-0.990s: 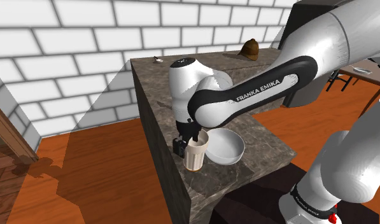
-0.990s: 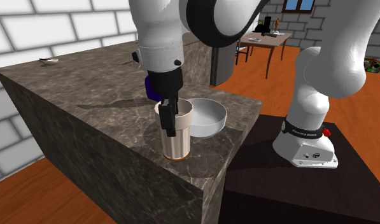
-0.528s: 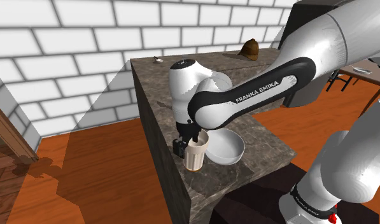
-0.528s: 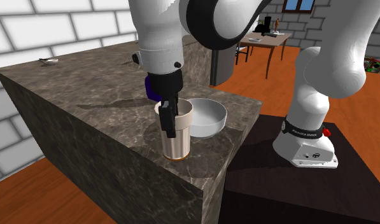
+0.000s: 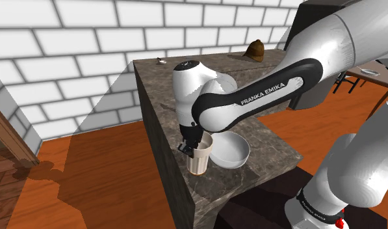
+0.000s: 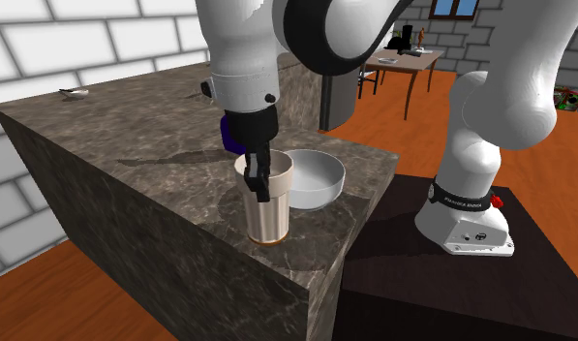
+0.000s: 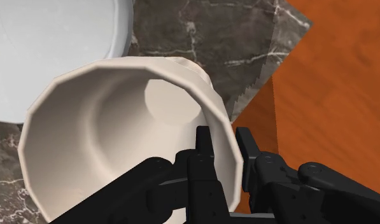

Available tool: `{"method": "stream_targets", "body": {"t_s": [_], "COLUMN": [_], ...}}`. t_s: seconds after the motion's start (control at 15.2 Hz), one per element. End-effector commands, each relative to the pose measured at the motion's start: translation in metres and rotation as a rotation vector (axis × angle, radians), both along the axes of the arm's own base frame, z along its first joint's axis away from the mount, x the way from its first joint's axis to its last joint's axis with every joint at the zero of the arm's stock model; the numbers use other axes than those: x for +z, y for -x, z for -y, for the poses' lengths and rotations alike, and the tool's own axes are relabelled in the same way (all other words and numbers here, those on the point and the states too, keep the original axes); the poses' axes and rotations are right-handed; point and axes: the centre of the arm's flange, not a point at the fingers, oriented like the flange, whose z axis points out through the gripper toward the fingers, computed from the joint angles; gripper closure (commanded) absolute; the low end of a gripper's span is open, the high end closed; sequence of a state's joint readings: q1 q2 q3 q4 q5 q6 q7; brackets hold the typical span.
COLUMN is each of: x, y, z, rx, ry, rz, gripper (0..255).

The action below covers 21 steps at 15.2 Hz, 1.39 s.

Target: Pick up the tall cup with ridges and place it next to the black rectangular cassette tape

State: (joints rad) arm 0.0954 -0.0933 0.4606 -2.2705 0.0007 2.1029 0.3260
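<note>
The tall cup is cream with faceted ridged sides and stands upright near the front edge of the dark marble counter. My black gripper comes straight down over the cup's rim on the side away from the bowl. In the second exterior view the gripper sits at the rim of the cup. In the wrist view the gripper is shut on the wall of the cup, one finger inside and one outside.
A white bowl rests right beside the cup, nearly touching it. A brown hat-like object and a small pale item lie at the counter's far end. The counter edge drops to an orange wood floor just past the cup.
The fingers stood apart astride the cup's rim before; now they have closed onto the cup's wall. The arm and the cup have stayed in place.
</note>
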Motion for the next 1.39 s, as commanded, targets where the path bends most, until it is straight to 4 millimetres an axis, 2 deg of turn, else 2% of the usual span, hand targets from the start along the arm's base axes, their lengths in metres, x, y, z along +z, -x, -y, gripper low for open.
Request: {"method": "stream_targets", "body": {"t_s": [0.0, 0.13, 1.32], "x": [-0.001, -0.001, 0.094], "y": [0.000, 0.000, 0.000], "z": [0.001, 0.001, 0.001], "rx": [-0.001, -0.001, -0.001], "ry": [0.001, 0.001, 0.001], "rz": [-0.002, -0.002, -0.002], "gripper": [255, 255, 255]}}
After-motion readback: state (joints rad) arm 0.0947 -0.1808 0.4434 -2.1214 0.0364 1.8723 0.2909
